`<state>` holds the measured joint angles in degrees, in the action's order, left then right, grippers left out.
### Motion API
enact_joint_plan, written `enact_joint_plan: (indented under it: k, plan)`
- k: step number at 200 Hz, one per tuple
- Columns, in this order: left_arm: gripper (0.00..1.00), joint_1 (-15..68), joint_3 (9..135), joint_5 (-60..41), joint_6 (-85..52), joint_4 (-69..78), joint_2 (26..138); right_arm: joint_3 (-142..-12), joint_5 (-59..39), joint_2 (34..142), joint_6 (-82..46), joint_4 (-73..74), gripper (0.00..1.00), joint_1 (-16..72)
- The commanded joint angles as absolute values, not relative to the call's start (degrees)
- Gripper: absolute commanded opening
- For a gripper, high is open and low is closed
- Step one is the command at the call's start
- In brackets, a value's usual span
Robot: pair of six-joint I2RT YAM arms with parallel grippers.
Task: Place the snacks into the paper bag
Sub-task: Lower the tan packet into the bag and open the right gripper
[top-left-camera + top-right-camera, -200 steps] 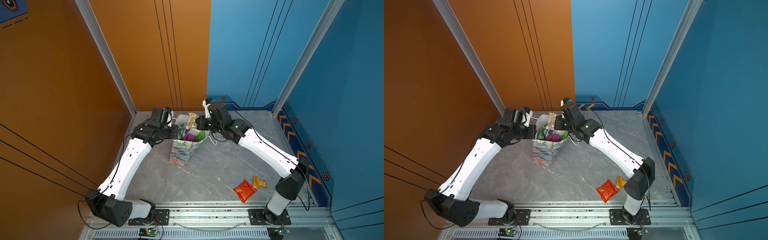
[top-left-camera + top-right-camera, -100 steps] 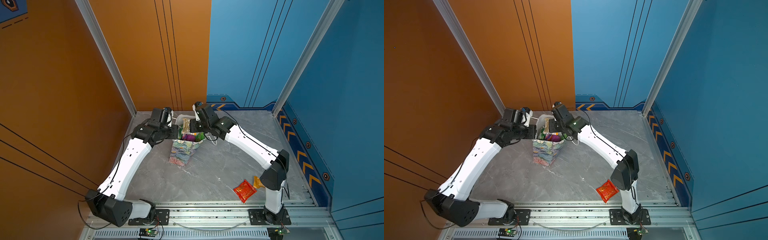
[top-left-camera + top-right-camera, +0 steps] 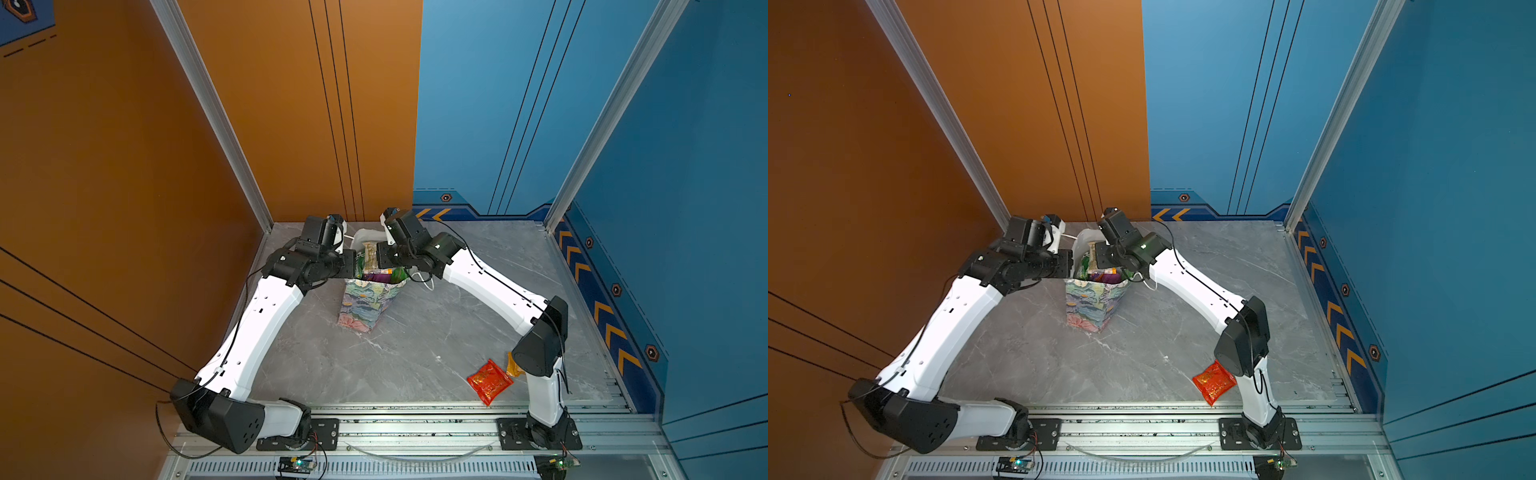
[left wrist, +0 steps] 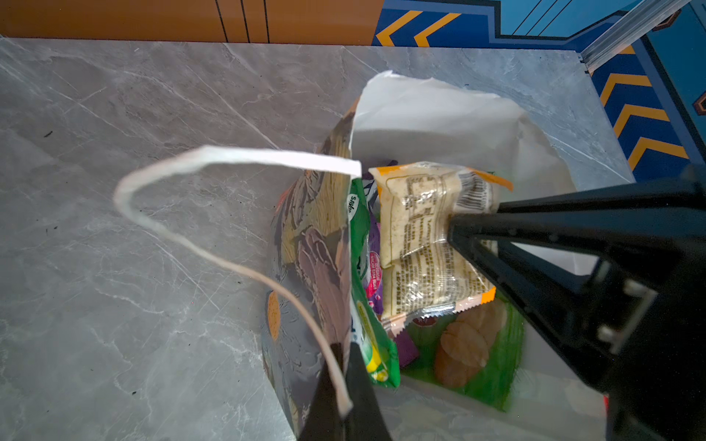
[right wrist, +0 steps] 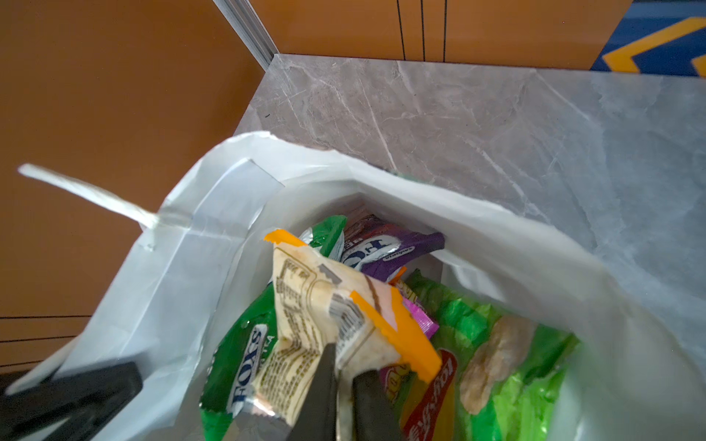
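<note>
1. In both top views the paper bag [image 3: 361,303] stands upright toward the back of the table [image 3: 415,353], and my two grippers meet over its mouth. My left gripper [image 3: 354,266] sits at the bag's left rim, I judge to keep the mouth spread and the bag from tipping. My right gripper [image 3: 377,259] hangs over the opening with the tan packet [image 3: 370,252]. A red packet [image 3: 488,382] lies by my right arm's base, well apart from both grippers and not yet bagged. So does an orange packet [image 3: 512,365], visible in a top view.
2. In the left wrist view my left jaws are pinched flat on the bag's side wall, where the cord handle [image 4: 172,168] comes down. The tan packet [image 4: 420,244] hangs across the opening from them, over the snacks [image 4: 489,362] already inside.
3. In the right wrist view my right jaws stand a sliver apart with the tan packet's edge between them. How firm that grip is I cannot tell. The packet sits inside the mouth, just above a green Fox's packet [image 5: 240,366] and a purple packet [image 5: 393,248]. It looks low enough to drop.
</note>
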<state>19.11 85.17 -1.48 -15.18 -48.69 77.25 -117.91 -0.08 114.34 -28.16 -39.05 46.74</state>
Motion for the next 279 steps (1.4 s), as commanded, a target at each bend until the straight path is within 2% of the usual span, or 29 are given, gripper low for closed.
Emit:
enact_joint_plan:
  k: [1, 25, 112, 219, 279]
  plan:
    - [0.04, 18.71, 85.58, -2.15, -14.37, -46.84, 76.07, -119.75, -0.79, 115.05, -27.39, -40.6, 0.21, 47.29]
    - [0.04, 18.72, 85.54, -2.13, -14.33, -46.83, 76.06, -119.79, -0.53, 114.66, -27.16, -40.6, 0.26, 47.3]
    - [0.04, 18.7, 85.57, -1.95, -14.27, -46.8, 76.05, -119.16, 1.05, 111.65, -26.04, -41.7, 0.34, 47.64]
    - [0.04, 18.72, 85.52, -2.02, -14.3, -46.82, 75.94, -104.16, 10.44, 99.08, -27.3, -39.03, 0.5, 44.4]
    - [0.04, 18.81, 85.52, -1.96, -14.3, -46.84, 75.96, -97.52, 12.3, 98.34, -30.0, -38.91, 0.55, 43.38]
